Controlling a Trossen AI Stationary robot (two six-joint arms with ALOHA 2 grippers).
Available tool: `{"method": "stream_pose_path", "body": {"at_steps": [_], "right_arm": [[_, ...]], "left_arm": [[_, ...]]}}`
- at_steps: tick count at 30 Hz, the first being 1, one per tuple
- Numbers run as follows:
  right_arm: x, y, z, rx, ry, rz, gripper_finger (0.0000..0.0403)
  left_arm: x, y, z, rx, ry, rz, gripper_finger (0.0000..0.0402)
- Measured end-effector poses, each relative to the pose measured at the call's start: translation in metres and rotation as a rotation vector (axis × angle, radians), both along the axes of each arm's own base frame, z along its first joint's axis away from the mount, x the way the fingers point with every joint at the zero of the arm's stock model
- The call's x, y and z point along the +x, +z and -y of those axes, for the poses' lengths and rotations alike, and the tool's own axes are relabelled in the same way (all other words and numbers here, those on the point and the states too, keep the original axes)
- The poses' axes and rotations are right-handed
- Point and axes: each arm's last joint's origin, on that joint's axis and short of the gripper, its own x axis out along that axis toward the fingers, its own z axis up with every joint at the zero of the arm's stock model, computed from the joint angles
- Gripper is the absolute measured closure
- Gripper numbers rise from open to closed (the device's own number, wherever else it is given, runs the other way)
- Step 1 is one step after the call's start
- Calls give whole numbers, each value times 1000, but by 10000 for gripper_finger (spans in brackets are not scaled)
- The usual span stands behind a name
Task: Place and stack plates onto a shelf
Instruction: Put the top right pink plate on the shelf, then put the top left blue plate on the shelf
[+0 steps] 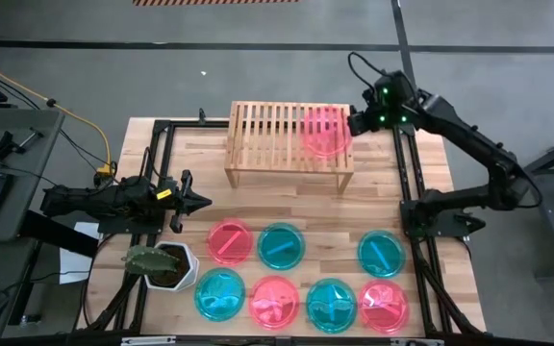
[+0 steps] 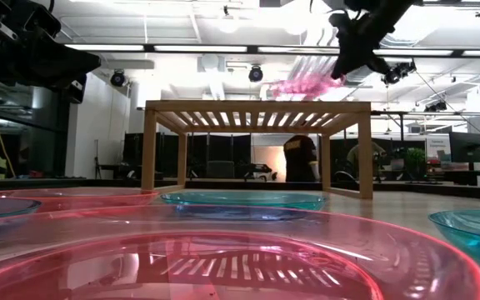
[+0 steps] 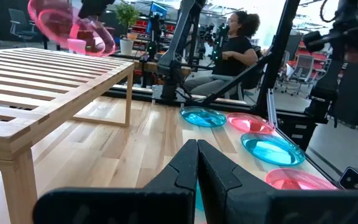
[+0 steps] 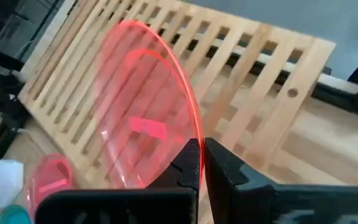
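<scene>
My right gripper (image 1: 357, 123) is over the right end of the light-wood shelf (image 1: 277, 144) and is shut on a pink plate (image 1: 325, 132). In the low view this plate (image 2: 300, 85) hangs tilted above the slatted top. Seven more plates lie flat on the table in front of the shelf. The far row is a pink plate (image 1: 230, 240) and two teal ones (image 1: 281, 246) (image 1: 382, 254). The near row starts with a teal plate (image 1: 219, 293) and ends with a pink one (image 1: 384, 306). My left gripper (image 1: 203, 202) is shut and hovers over the table's left side, holding nothing. My right gripper pinches the pink plate by its rim (image 4: 195, 132) between the two fingers. The fingers reach in from the table's right side. The plate is lifted clear of the shelf top and tilted, its far part stretching out over the slats.
A white hexagonal plant pot (image 1: 166, 264) stands near the table's left near corner, beside the plates. Dark frame rails (image 1: 414, 183) run along both table sides. Bare tabletop (image 1: 287, 204) lies between shelf and plates. A person (image 3: 235, 43) sits beyond the table.
</scene>
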Motion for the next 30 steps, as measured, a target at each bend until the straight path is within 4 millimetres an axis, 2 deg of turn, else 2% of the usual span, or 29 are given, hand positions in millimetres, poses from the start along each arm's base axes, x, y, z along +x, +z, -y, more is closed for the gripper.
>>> {"method": "stream_pose_path", "body": {"at_steps": [8,13,21,26,30], "right_arm": [[-1,-23,19,93,6,-116,403],[5,-26,26,58,19,-109,403],[5,-26,32,-19,-59,-155,398],[0,-20,36,-30,-81,-148,349],[-8,4,35,-53,-90,-119,288]], "left_arm": [[0,0,0,0,0,0,401],[0,0,0,0,0,0,401],[0,0,0,0,0,-1,402],[0,0,0,0,0,0,402],[0,0,0,0,0,0,401]]}}
